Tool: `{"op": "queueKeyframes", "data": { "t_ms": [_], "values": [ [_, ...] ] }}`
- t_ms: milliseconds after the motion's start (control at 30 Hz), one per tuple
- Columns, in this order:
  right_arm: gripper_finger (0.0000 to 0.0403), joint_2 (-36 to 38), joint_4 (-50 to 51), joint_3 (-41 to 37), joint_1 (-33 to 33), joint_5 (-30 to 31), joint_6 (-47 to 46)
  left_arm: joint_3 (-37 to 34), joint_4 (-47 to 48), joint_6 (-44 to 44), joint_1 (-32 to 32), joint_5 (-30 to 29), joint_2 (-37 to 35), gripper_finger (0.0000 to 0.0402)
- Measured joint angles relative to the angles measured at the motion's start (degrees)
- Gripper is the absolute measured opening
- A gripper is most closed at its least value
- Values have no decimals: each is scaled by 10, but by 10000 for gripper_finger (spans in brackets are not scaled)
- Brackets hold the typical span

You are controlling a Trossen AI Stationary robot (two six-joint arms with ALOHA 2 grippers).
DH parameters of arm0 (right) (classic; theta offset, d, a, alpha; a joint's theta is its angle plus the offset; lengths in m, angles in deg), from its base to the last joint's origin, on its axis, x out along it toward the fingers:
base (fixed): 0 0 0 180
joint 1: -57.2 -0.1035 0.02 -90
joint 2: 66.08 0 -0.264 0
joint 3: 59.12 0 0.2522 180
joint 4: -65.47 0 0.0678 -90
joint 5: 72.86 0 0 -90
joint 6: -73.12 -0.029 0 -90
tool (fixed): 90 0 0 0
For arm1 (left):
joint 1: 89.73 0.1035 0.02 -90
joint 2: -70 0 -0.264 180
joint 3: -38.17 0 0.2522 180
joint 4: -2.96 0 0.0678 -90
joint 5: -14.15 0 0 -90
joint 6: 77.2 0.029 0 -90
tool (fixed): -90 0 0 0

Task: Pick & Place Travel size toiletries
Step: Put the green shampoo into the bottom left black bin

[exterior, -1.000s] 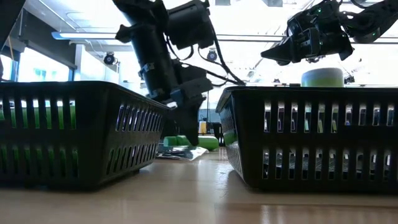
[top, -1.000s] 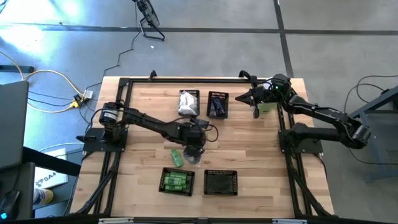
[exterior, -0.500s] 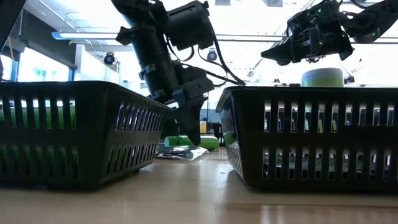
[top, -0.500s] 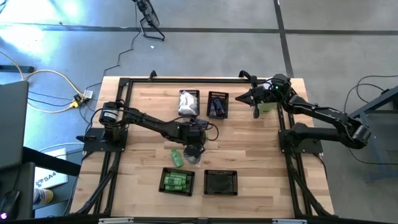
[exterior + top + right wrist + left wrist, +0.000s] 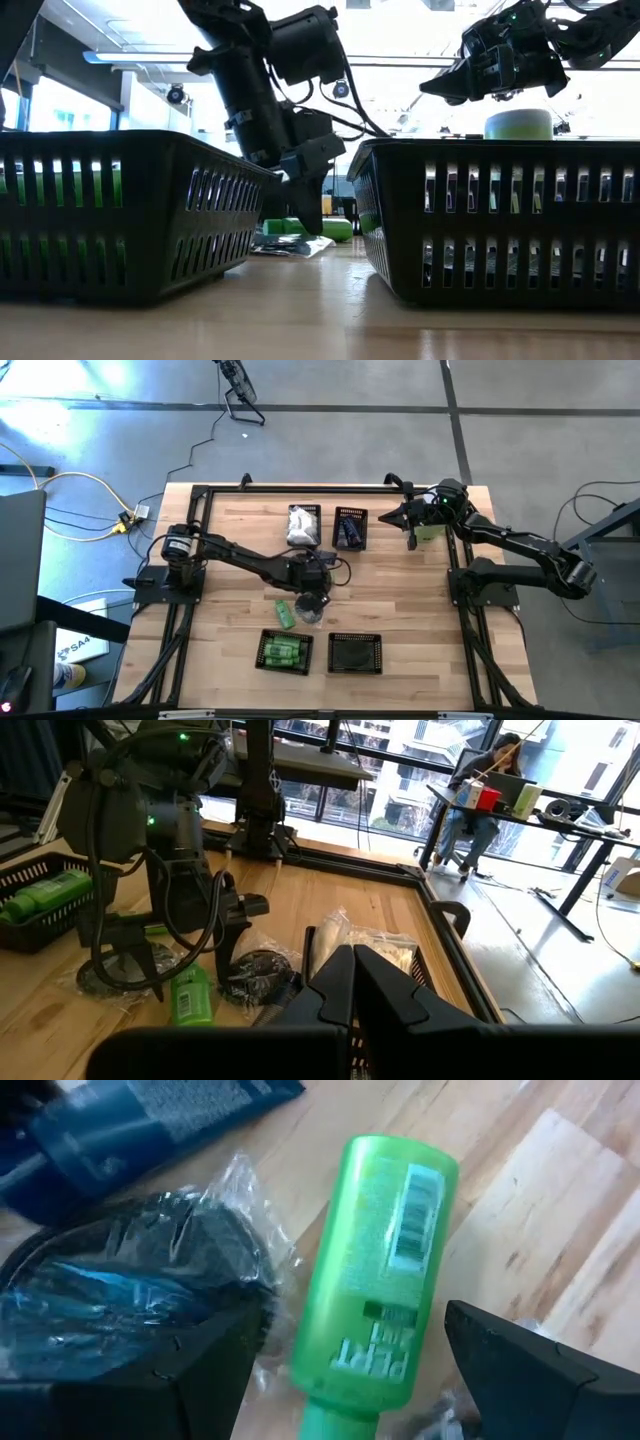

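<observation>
Now, line by line:
Left pincer: low over the bench centre, fingers spread wide and holding nothing; in its wrist view one dark finger stands to each side of the green bottle.
Green bottle: lies flat on the wood in the gap between those fingers, touching neither; from above it is almost wholly hidden under the pincer.
Clear-wrapped disc: dark round piece in crinkled film, just beside the bottle and partly under one finger.
Blue tube: lies on the wood beyond the disc, near the bottle's far end.
Right pincer: raised at 1 o'clock of the bench, fingers pressed together, empty, beside the pale-green cylinder.
Near-left basket: at 7 o'clock of the left pincer, with green bottles inside.
Near-right basket: at 5 o'clock of the left pincer; I cannot tell what it holds.
Far baskets: one with white packets at 12 o'clock of the left pincer, one with dark blue pieces at 1 o'clock.
Person: seated at a desk in the room beyond, seen from the right wrist.
</observation>
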Motion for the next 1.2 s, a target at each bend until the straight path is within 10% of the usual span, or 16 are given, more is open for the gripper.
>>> {"op": "queueKeyframes", "data": {
  "t_ms": [467, 1200],
  "values": [
    [3, 0, 0, 0, 0, 1, 0, 1, -3, 0, 0, 16, 7, 308],
    [3, 0, 0, 0, 0, 0, 0, 8, -8, 0, 0, 44, 9, 183]
  ]
}}
